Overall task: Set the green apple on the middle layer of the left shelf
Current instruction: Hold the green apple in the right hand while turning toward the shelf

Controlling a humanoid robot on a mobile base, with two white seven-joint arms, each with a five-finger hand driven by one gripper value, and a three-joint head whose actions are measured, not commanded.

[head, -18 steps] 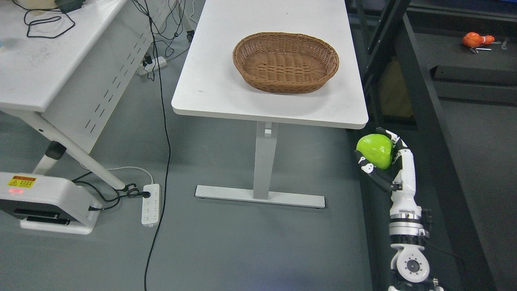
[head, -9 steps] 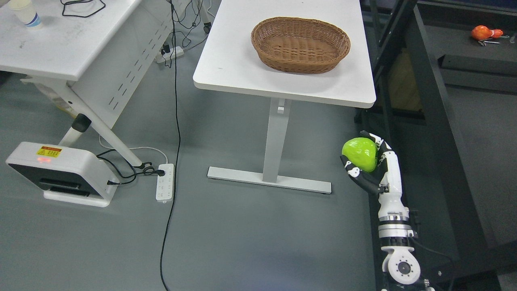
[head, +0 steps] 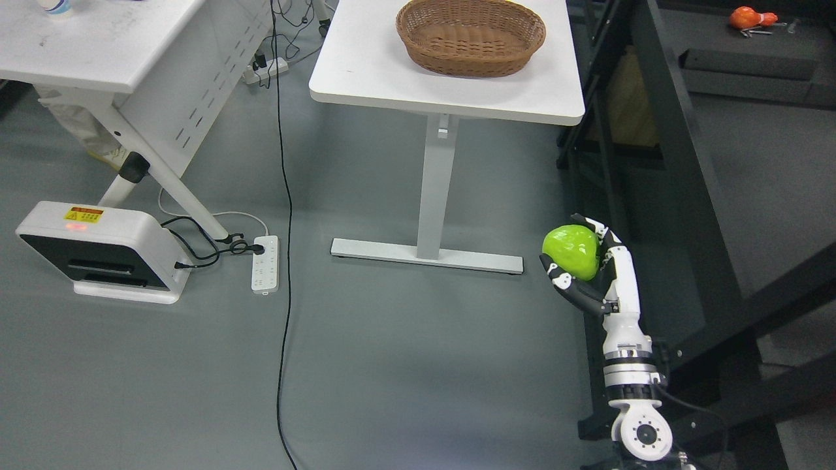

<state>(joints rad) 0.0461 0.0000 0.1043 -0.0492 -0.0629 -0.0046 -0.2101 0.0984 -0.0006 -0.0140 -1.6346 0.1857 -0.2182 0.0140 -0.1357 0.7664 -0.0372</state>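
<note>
**Apple in hand, shelf not yet faced**

While we carry the apple (head: 570, 251) high over the floor, the risks lie in the grip and in the route.

From the head view, our right hand (head: 584, 271) comes in from the lower right and curls its fingers (head: 563, 281) round the apple from below and behind, holding it just left of the dark frame (head: 673, 150) on the right. We judge the grip as a cradle more than a clamp: the apple's top and left face are bare, so a jolt from the base or a quick turn of the wrist could roll it out onto the floor (head: 392, 365).

Our left arm does not show. The table (head: 366, 72) with its basket (head: 470, 36) stands at the far middle, well apart from the hand. We cannot make out a middle layer on any shelf from here, so aiming is a guess for now. Close to the hand, the frame's bars could catch the forearm as we swing. On the left, a cable (head: 284, 261) runs near to far across the floor, a snag for the base if we drive that way.
</note>
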